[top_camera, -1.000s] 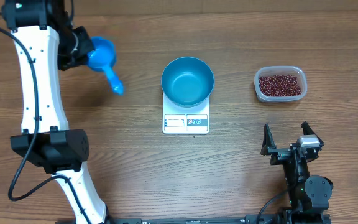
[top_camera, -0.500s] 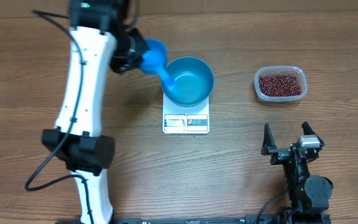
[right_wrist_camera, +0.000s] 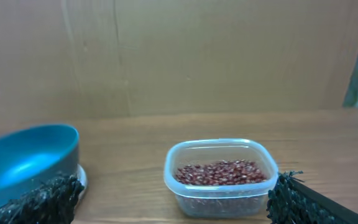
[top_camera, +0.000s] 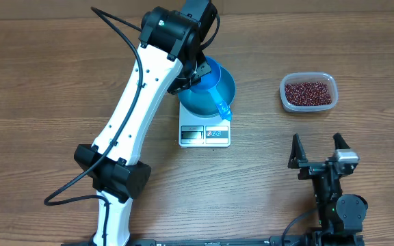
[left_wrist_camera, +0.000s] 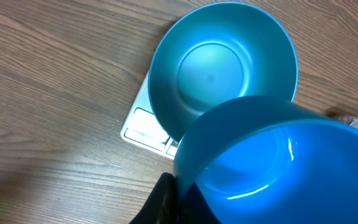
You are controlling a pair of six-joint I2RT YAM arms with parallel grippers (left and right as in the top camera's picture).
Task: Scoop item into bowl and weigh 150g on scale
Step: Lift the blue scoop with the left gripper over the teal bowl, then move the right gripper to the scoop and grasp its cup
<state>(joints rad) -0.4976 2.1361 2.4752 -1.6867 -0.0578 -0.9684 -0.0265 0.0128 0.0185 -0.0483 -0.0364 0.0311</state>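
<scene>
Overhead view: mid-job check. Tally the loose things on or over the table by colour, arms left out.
Blue: 2, the bowl and the scoop
White: 1, the scale
Clear: 1, the tub holding red-brown beans
Total: 4
</scene>
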